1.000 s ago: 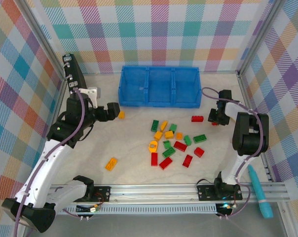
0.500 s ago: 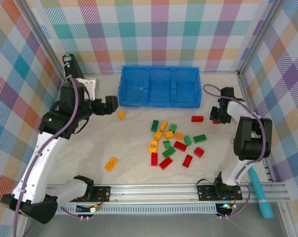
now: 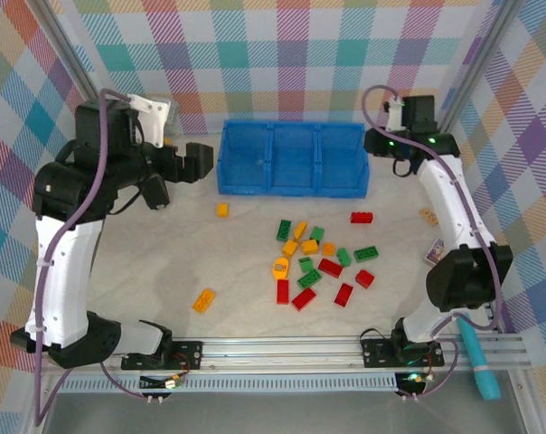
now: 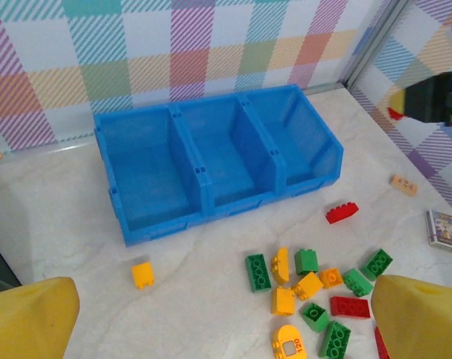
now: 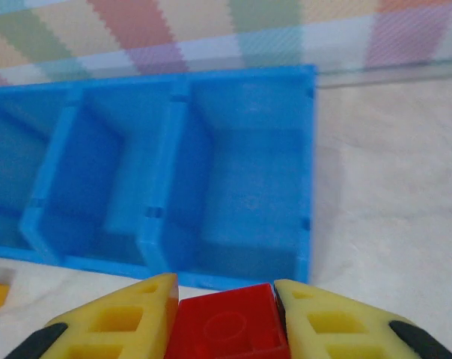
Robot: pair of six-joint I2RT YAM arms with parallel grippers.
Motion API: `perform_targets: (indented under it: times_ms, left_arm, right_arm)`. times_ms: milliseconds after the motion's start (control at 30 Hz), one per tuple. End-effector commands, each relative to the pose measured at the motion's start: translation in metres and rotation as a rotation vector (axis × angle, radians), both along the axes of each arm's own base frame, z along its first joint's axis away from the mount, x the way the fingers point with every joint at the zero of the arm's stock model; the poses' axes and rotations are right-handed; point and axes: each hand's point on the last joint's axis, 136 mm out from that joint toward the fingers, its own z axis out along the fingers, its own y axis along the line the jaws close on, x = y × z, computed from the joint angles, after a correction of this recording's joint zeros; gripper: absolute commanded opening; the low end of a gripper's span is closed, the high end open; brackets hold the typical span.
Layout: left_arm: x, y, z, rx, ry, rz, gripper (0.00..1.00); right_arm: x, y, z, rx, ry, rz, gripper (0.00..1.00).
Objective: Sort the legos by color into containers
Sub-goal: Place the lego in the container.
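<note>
Plaid walls in pastel colours close in a pale marbled tabletop (image 3: pixel 164 253). At its far side sits the blue bin (image 3: pixel 291 187), its three open compartments side by side.

The right pincer (image 5: pixel 224 293) is clamped on a red brick (image 5: pixel 222 329), which sits squarely between the two yellow fingers (image 5: pixel 129 314). In the right wrist view the bin's right compartment (image 5: pixel 248 202) lies just ahead of the held brick. From above, this pincer is just off the bin's right end, beside it rather than over a compartment.

The left pincer (image 3: pixel 197 161) stands with its jaws wide apart and nothing between them, just off the bin's left end. In the left wrist view its yellow fingertips (image 4: pixel 28 318) sit at the lower corners, with the bin and the loose bricks on the tabletop beyond them.

Most of the legos (image 3: pixel 318 262), red, green and yellow-orange, lie scattered mid-tabletop, well apart from both pincers. A small yellow brick (image 3: pixel 222 210) lies alone near the bin's left front corner, an orange brick (image 3: pixel 203 299) lies further toward the near edge, and a second red brick (image 3: pixel 362 217) lies near the bin's right front corner.

A tan piece (image 3: pixel 428 215) and a small printed card (image 3: pixel 434 251) lie at the right side.
</note>
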Motion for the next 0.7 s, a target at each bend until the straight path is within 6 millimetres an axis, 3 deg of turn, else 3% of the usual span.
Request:
perform_targets:
  times_ms: [0, 133, 300, 500, 667]
  left_arm:
    - [-0.009, 0.008, 0.001, 0.053, 0.017, 0.012, 1.0]
    - [-0.005, -0.004, 0.0, 0.031, 0.033, -0.038, 1.0]
    - [-0.005, -0.019, -0.005, 0.014, 0.06, -0.106, 1.0]
    - [-0.002, -0.023, -0.004, 0.005, 0.058, -0.116, 1.0]
    - [-0.009, -0.032, 0.003, -0.035, 0.049, -0.168, 1.0]
  right_arm:
    - [0.01, 0.019, -0.037, -0.069, 0.093, 0.069, 0.27]
    - [0.037, 0.04, -0.068, -0.14, 0.062, 0.13, 0.27]
    - [0.068, 0.051, -0.122, -0.302, 0.077, 0.163, 0.27]
    - [0.078, 0.062, -0.159, -0.335, 0.138, 0.184, 0.33]
    - [0.077, 0.064, -0.169, -0.329, 0.158, 0.193, 0.41]
